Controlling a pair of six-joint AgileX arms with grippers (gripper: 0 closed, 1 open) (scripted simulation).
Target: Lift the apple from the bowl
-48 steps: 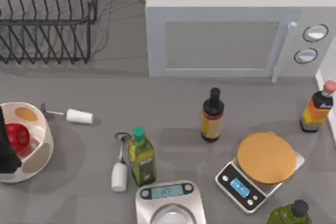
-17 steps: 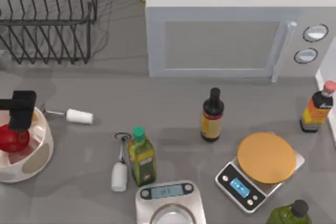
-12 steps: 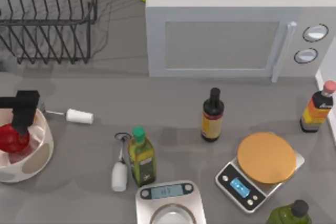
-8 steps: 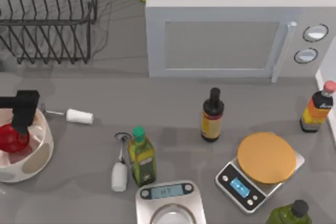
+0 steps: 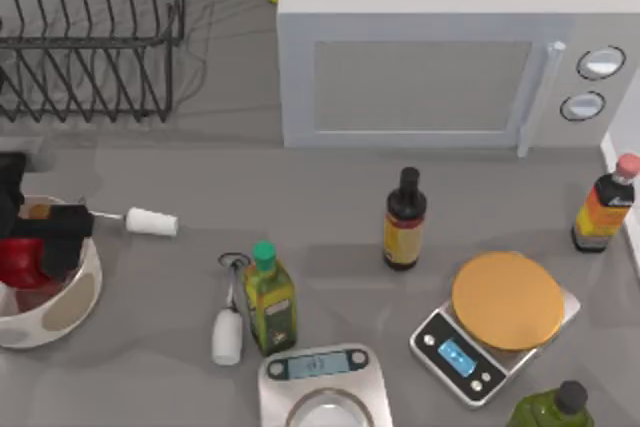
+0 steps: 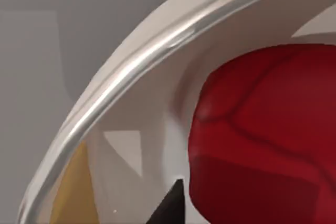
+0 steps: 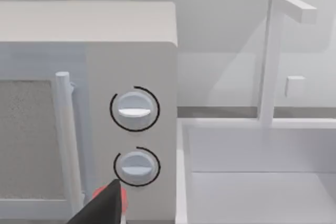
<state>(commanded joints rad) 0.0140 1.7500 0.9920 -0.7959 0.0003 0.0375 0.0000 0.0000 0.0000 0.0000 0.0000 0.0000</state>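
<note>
At the top view's left edge, left gripper (image 5: 40,247) reaches into the bowl (image 5: 85,292) beside the apple (image 5: 18,262) for lifting; clamped or not, can't tell.

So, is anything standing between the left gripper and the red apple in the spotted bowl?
Nothing visible does. In the top view the left gripper is already down at the small glossy red apple, inside the round cream bowl with tan spots. The left wrist view shows the apple right against the camera, beside one dark fingertip.
</note>
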